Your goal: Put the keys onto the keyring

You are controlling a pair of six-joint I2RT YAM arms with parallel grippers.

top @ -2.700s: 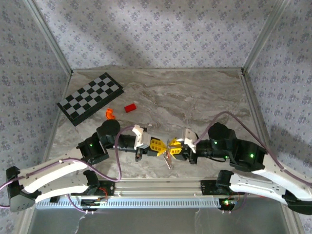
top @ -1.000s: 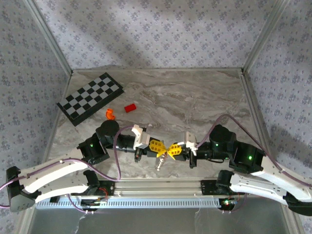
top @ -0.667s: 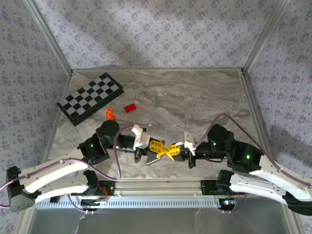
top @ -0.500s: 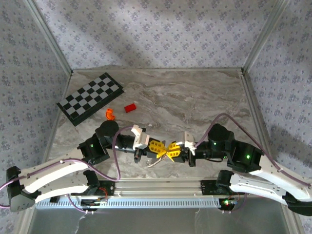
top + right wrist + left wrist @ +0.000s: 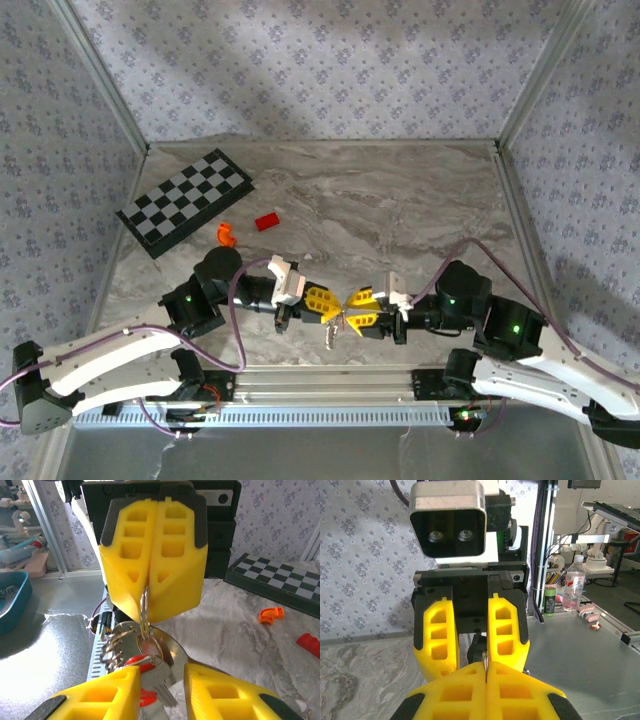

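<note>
keys [image 5: 159, 677] dangle between the right gripper's [image 5: 161, 674] parted fingers, seemingly touching neither. light, stiff, slick metal that will likely swing, so pinch a flat blade, not the teeth. just beyond, the left gripper [image 5: 150, 611] is clamped tight on the thin keyring [image 5: 485, 661] they hang from.

We find a robotics lab, its test cell built on a desk
Patterned panels [image 5: 320, 70] in aluminium framing [image 5: 102, 75] box in the marble-look desk [image 5: 400, 200]; beyond it we see a steel bench [image 5: 580, 655] with a water bottle [image 5: 574, 582] and another robot arm [image 5: 597, 555].
</note>
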